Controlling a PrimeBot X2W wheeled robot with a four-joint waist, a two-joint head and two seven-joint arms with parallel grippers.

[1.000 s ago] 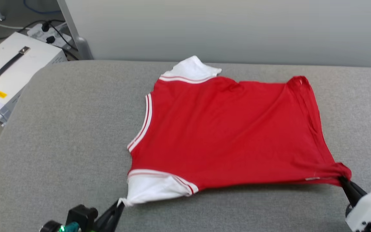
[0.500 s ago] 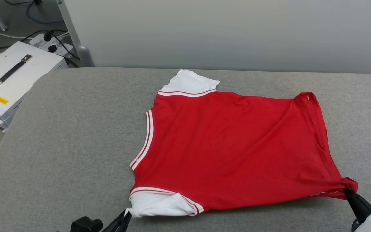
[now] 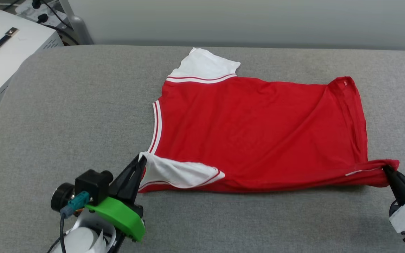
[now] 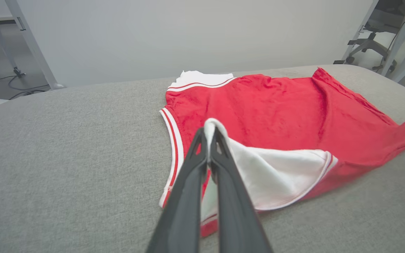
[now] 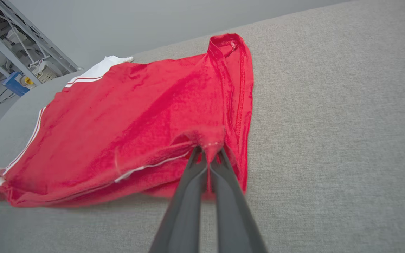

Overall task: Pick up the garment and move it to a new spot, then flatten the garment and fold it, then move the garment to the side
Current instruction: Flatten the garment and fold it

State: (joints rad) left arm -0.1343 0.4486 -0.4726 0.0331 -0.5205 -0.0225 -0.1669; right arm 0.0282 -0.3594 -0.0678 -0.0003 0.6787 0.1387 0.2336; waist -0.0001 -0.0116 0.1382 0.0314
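I have the red jersey T-shirt with white short sleeves and striped trim spread over the middle and right of the grey fabric-covered table. My left claw is clamped on the tip of the near white sleeve, raised and turned back over the red body. My right claw is clamped on the near hem corner, close to the table's right edge.

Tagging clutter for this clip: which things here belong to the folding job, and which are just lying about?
Job: garment; left hand, shut on its white sleeve; right hand, shut on its red corner; grey table under it.
Lying about: white case; power strip.
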